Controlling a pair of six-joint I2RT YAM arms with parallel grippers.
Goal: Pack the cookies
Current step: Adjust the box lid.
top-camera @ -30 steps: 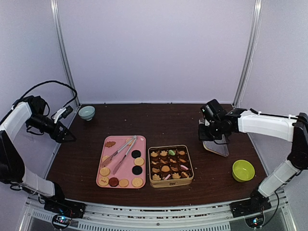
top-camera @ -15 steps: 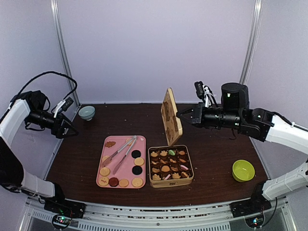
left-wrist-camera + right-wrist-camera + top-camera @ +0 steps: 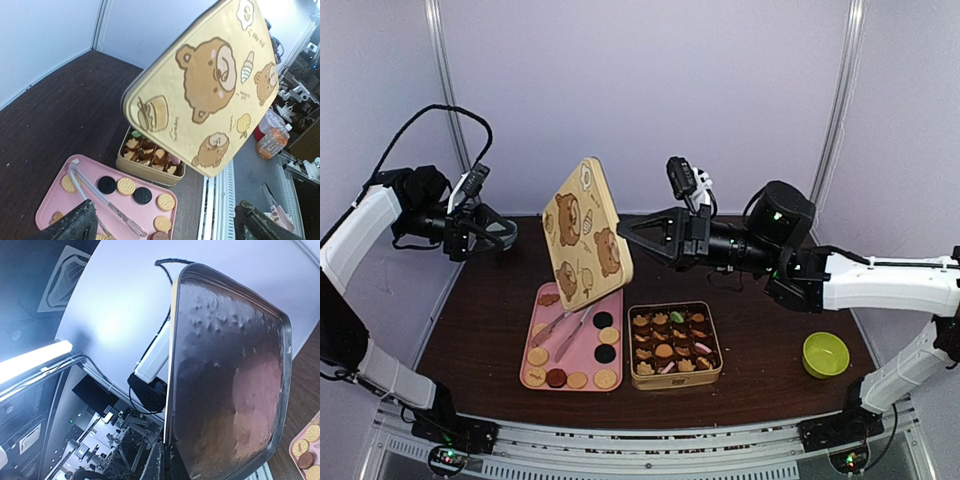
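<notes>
The cookies lie in two places: loose tan and dark ones on the pink tray [image 3: 607, 378], and several in the dark cups of the open tin [image 3: 674, 345]. The left wrist view shows the tray cookies [image 3: 126, 186] and the tin [image 3: 150, 158]. My right gripper [image 3: 623, 226] is shut on the rim of the yellow bear-printed lid [image 3: 585, 235], held tilted in the air above the tray. The right wrist view shows the lid's shiny underside [image 3: 230, 380] pinched in the gripper [image 3: 165, 460]. My left gripper [image 3: 492, 236] is open and empty at the far left, facing the lid [image 3: 210, 90].
Metal tongs [image 3: 575, 315] lie across the pink tray. A green bowl [image 3: 825, 353] stands at the right front. A small pale bowl [image 3: 507, 236] sits at the back left, partly hidden behind my left gripper. White walls and frame posts enclose the table.
My right arm has lifted the lid off the table at the right and swung it left, over the tray. My left arm has risen and turned toward the lid.
</notes>
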